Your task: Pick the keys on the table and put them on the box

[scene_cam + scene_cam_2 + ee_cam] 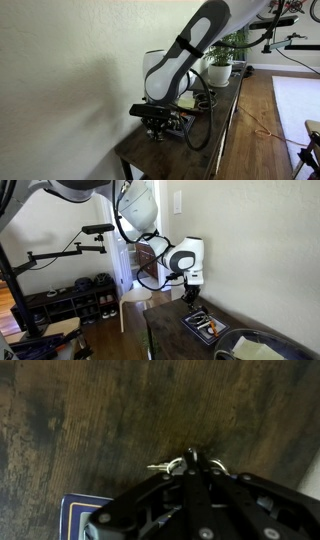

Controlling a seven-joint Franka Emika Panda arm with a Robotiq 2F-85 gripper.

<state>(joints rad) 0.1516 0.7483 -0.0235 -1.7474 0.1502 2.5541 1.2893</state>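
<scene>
In the wrist view my gripper (190, 458) has its two fingers pressed together on the keys (166, 465). A small silvery key and ring stick out to the left of the fingertips, and another ring loop shows on the right. Dark wood of the table (90, 420) lies behind them. A corner of the box (72, 512), with a bluish edge, shows at the lower left. In both exterior views the gripper (190, 299) (158, 126) hangs low over the table (150, 160), just beside the dark shallow box (196, 329) holding mixed small items. The keys are too small to see there.
A round dark bowl (258, 348) sits on the table past the box. A potted plant stands at the table's far end. The wall runs along the table's back edge. A shoe rack (70, 300) and a camera arm stand on the floor side.
</scene>
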